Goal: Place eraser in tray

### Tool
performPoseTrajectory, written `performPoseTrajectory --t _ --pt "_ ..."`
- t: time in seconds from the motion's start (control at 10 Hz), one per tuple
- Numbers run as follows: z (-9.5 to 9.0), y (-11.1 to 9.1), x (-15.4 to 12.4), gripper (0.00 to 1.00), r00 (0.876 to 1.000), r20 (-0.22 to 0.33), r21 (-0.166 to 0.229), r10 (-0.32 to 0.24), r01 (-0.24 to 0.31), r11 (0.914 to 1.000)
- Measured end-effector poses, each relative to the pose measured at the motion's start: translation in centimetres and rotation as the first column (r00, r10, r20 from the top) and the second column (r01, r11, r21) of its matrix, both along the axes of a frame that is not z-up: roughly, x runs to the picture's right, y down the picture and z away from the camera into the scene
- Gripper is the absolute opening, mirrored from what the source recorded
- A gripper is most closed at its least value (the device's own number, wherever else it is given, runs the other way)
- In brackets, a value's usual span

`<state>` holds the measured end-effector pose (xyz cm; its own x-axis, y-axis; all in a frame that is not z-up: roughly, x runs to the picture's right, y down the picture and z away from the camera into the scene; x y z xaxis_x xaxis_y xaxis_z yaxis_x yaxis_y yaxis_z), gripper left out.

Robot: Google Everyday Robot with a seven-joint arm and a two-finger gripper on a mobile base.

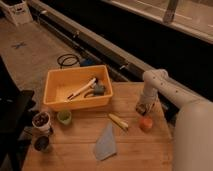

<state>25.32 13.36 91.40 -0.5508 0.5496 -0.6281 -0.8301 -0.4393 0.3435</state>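
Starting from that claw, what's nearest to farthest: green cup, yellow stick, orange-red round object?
The claw is over the table's right side.
1. Orange-red round object, right beside it.
2. Yellow stick, mid-table.
3. Green cup, far left.

The eraser (141, 111), a small flat block, dark over pale tan, lies at the table's right side, partly hidden by the gripper (142, 107) closed on it. The tray (75, 102), a large yellow-orange bin with raised walls, stands upright, well apart to the left.
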Motion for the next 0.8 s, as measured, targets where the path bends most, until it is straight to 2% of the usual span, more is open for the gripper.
performPoseTrajectory --t 0.1,0.2,0.3,0.5,0.6,0.7,0.8 --pt "-0.1 -0.1 0.0 0.0 1.0 0.0 0.01 -0.008 0.008 0.9999" --pt "-0.6 -0.7 -0.4 0.0 1.0 0.007 0.043 -0.02 0.02 0.9989" --pt "-1.9 -1.7 -0.5 0.0 0.999 0.008 0.092 -0.041 0.041 0.9949" --pt "-4.6 -4.1 -0.9 0.0 0.998 0.012 0.161 -0.065 0.062 0.9851" --pt "-6.6 -5.9 -1.2 0.0 0.996 0.015 0.205 -0.083 0.078 0.9756" --pt "-8.8 -8.0 -1.7 0.0 0.994 0.024 0.256 -0.102 0.093 0.9623" --pt "-10.1 -9.2 -2.0 0.0 0.992 0.028 0.291 -0.12 0.106 0.9508"
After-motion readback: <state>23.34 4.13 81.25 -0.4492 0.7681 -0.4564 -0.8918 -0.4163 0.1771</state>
